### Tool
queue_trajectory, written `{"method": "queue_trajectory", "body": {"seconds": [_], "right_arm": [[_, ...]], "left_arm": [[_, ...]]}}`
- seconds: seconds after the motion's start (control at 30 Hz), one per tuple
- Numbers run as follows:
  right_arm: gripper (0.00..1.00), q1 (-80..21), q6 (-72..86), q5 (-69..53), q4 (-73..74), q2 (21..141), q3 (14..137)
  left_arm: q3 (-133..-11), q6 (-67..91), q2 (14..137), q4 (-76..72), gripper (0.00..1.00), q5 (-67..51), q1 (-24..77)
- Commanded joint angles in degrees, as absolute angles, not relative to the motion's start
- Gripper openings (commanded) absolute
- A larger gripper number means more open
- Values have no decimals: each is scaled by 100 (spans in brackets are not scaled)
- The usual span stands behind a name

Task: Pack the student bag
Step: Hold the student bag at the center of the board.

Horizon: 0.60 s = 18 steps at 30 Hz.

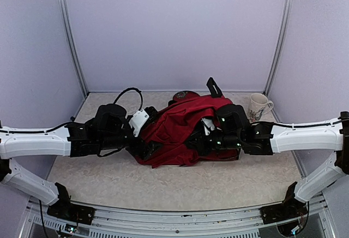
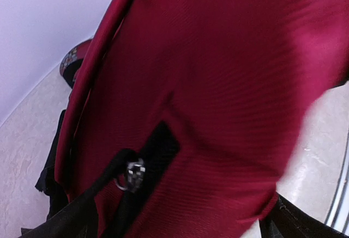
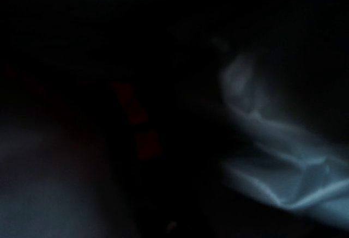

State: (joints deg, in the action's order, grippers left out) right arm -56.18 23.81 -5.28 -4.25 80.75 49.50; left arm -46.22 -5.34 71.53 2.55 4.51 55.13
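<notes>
The speckled beige bench (image 1: 109, 178) carries the student bag (image 1: 174, 126), a crumpled dark red heap at its centre. The left arm (image 1: 38, 141) reaches in from 9 o'clock, its wrist against the bag's 9 o'clock edge. The right arm (image 1: 305, 135) comes from 3 o'clock, its wrist sunk into the folds at the bag's 4 o'clock side. The left jaws are spread wide. The right jaws are lost in darkness, with only pale creased fabric (image 3: 283, 162) showing. A mug (image 1: 257, 107) stands at the bag's 2 o'clock, apart from it. A metal zip pull (image 2: 133, 174) hangs on the red cloth.
</notes>
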Motion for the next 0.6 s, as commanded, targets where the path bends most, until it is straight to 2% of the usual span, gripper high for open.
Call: {"method": "queue_trajectory", "body": {"seconds": [0.0, 0.13, 0.23, 0.27, 0.37, 0.5, 0.57], "right_arm": [[0, -5546, 2775, -658, -9, 7779, 5331], [0, -5465, 2889, -629, 261, 7701, 5327], [0, -5452, 2951, -498, 449, 7739, 5280], [0, -5450, 2974, -425, 497, 7766, 5235], [0, -5453, 3078, -126, 618, 7934, 5018], [0, -5456, 2993, -264, 45, 8186, 4657], [0, -5452, 2976, -246, -219, 8248, 4544]], "left_arm": [[-4787, -691, 7591, 100, 99, 443, 5424], [-4721, -834, 7967, 176, 98, 441, 5596], [-4751, -821, 8182, 163, 89, 431, 5612], [-4773, -784, 8235, 142, 83, 415, 5608], [-4859, -703, 8366, 119, 47, 198, 5603], [-4909, -610, 8433, 91, 0, -407, 5656], [-4884, -514, 8409, 36, 0, -571, 5662]]}}
